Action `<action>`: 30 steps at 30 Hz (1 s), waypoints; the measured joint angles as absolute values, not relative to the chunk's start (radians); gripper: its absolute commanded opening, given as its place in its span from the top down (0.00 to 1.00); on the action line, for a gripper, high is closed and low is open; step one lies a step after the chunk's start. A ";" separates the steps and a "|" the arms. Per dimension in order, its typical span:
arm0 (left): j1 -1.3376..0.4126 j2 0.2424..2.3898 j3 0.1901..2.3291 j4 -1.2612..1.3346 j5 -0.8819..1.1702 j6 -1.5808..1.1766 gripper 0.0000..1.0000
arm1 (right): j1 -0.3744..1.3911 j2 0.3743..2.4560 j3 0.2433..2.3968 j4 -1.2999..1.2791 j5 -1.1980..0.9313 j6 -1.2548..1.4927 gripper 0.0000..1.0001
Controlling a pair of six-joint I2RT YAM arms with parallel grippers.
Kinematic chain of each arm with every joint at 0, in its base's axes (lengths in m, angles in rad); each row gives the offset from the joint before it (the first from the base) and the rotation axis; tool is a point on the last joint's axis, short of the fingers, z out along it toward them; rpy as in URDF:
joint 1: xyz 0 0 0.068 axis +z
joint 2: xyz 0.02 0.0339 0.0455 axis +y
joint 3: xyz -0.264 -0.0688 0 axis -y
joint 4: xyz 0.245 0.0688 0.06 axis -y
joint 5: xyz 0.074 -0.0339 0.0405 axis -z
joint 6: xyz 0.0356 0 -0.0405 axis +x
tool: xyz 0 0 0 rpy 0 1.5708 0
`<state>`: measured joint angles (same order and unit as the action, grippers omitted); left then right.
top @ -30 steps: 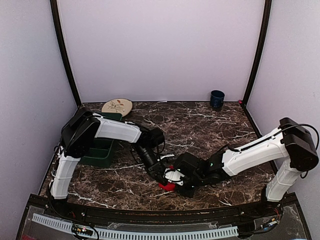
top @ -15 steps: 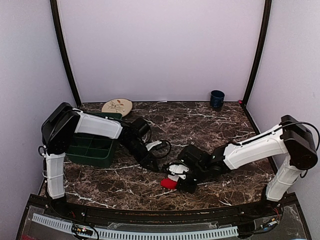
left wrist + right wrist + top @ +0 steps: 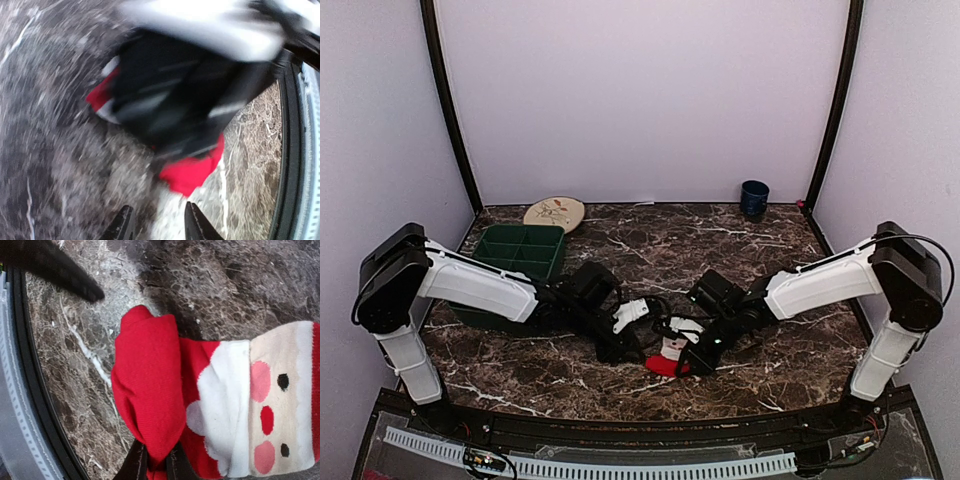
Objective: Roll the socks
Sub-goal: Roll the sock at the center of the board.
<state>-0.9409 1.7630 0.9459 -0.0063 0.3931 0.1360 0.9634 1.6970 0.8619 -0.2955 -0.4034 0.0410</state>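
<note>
A red sock (image 3: 150, 385) with a white-bearded face on it lies on the marble table, its red end folded over. My right gripper (image 3: 155, 464) is shut on that folded red end. From above the sock (image 3: 666, 364) is near the front middle, with the right gripper (image 3: 692, 356) on it. My left gripper (image 3: 632, 342) is just left of the sock, open and empty. Its view is blurred and shows its gripper (image 3: 157, 227) short of the red sock (image 3: 192, 172). I cannot make out the black sock.
A green compartment bin (image 3: 515, 250) stands at the left. A round patterned plate (image 3: 554, 212) lies behind it. A dark blue cup (image 3: 754, 197) is at the back right. The table's black front rim (image 3: 30, 390) runs close to the sock.
My left arm has dropped low and swung left, uncovering the green bin, and its gripper has come off the sock. The right gripper keeps hold of the sock and has shifted slightly right.
</note>
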 measured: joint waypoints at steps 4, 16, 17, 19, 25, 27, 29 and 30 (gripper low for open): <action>-1.037 1.762 0.928 0.067 0.271 0.207 0.62 | 0.917 1.736 0.886 -0.319 -0.516 0.043 0.92; -1.079 1.749 0.900 0.162 0.139 0.352 0.61 | 0.864 1.803 0.923 -0.396 -0.697 0.043 0.92; -1.085 1.749 0.900 0.163 0.138 0.365 0.61 | 0.862 1.808 0.925 -0.399 -0.707 0.043 0.92; -1.097 1.747 0.900 0.163 0.135 0.385 0.61 | 0.856 1.815 0.927 -0.403 -0.724 0.044 0.92; -1.128 1.674 0.857 0.173 0.106 0.438 0.61 | 0.840 1.836 0.944 -0.424 -0.757 0.051 0.92; -1.144 1.655 0.852 0.172 0.102 0.461 0.61 | 0.836 1.840 0.950 -0.430 -0.764 0.054 0.92; -1.164 1.653 0.853 0.171 0.099 0.487 0.61 | 0.831 1.847 0.958 -0.436 -0.768 0.054 0.92; -1.173 1.654 0.853 0.167 0.099 0.495 0.61 | 0.830 1.850 0.960 -0.439 -0.771 0.054 0.92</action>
<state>-1.1728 1.6535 0.8532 0.1665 0.0994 0.4950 0.8303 1.8500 0.9604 -0.4389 -0.7708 0.0544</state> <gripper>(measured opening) 0.395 0.082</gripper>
